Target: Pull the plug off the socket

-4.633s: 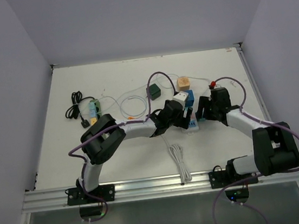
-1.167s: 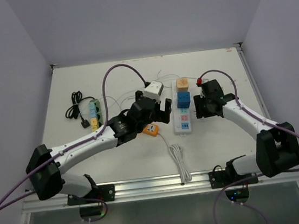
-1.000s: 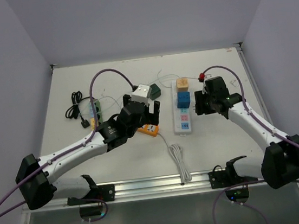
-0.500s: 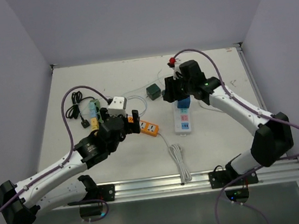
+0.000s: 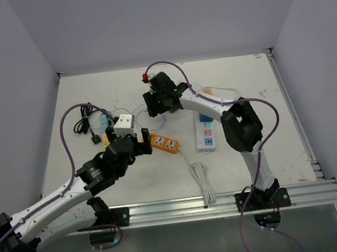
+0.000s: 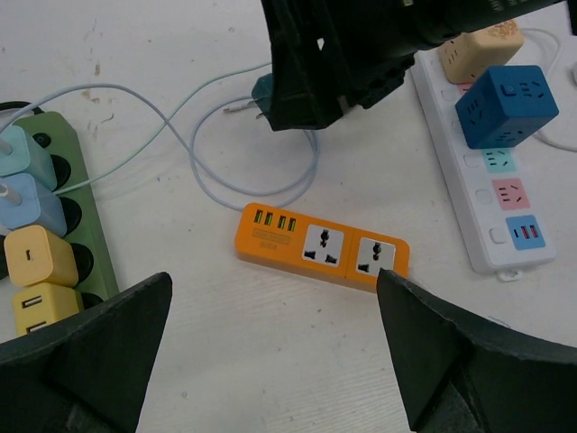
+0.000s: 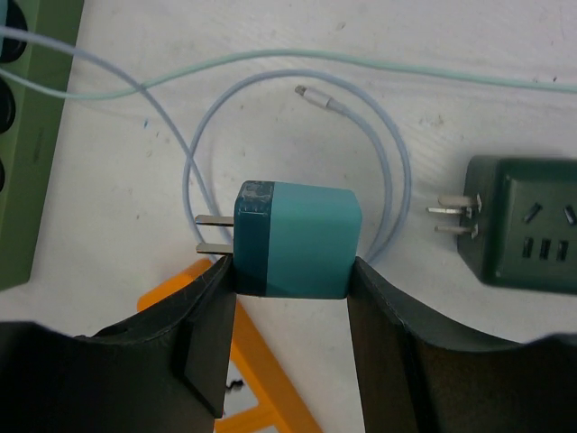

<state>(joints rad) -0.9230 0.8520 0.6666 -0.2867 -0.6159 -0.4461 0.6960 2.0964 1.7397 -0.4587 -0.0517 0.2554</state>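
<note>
The right end effector [image 7: 290,267] grips the teal plug [image 7: 302,239], its bare prongs pointing to 9 o'clock above a cable coil [image 7: 398,180]. An adapter [image 7: 527,221] lies clear at 3 o'clock. The left end effector [image 6: 270,290] hangs wide open over the orange strip [image 6: 320,245].

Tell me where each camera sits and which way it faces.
Top external: above and behind the robot, looking down on the table; left arm and right arm show.
Left wrist: facing down at the orange power strip; the open left gripper frames the view.
Right wrist: facing down at the teal plug clamped in the right gripper.
Shared: both wrist views show the orange power strip and the teal plug.
</note>
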